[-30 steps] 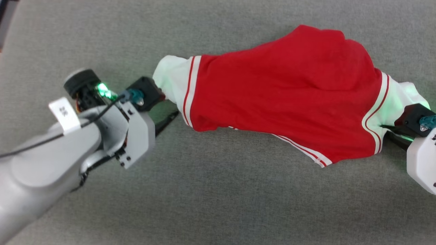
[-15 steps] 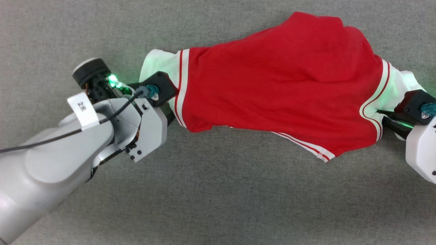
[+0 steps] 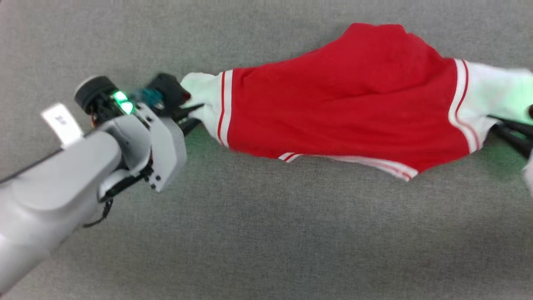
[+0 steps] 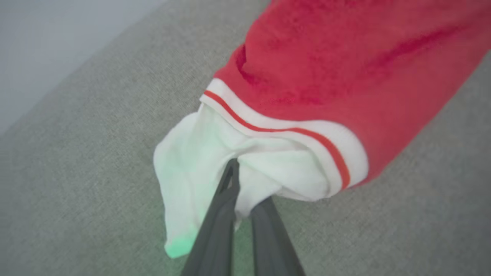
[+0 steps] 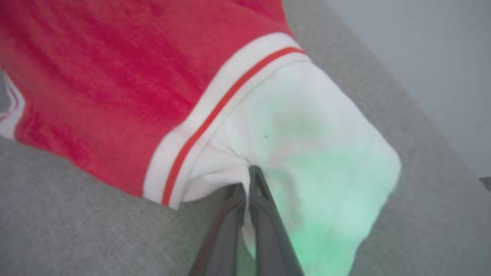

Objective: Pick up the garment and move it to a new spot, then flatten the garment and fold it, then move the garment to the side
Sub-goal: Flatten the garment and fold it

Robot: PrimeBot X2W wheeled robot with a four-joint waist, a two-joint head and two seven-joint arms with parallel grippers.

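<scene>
The garment (image 3: 345,104) is a bright red shirt with white, red-striped sleeve ends, stretched left to right across the grey surface. My left gripper (image 3: 195,116) is shut on its white left sleeve end (image 4: 199,168), with the cloth pinched between the dark fingers (image 4: 218,218). At the right edge of the head view my right gripper (image 3: 506,127) is shut on the other white sleeve end (image 5: 307,153), its fingers (image 5: 264,214) closed on a fold of it. The red body (image 5: 96,76) sags between the two grips.
Grey fabric surface (image 3: 266,233) runs all around the shirt. A pale wall or floor lies beyond the surface's edge (image 4: 57,46), also in the right wrist view (image 5: 422,46). My left forearm (image 3: 58,187) crosses the lower left of the head view.
My left gripper went from open beside the left sleeve end to shut on it. The shirt is now pulled straighter between both grippers. The head view has shifted.
</scene>
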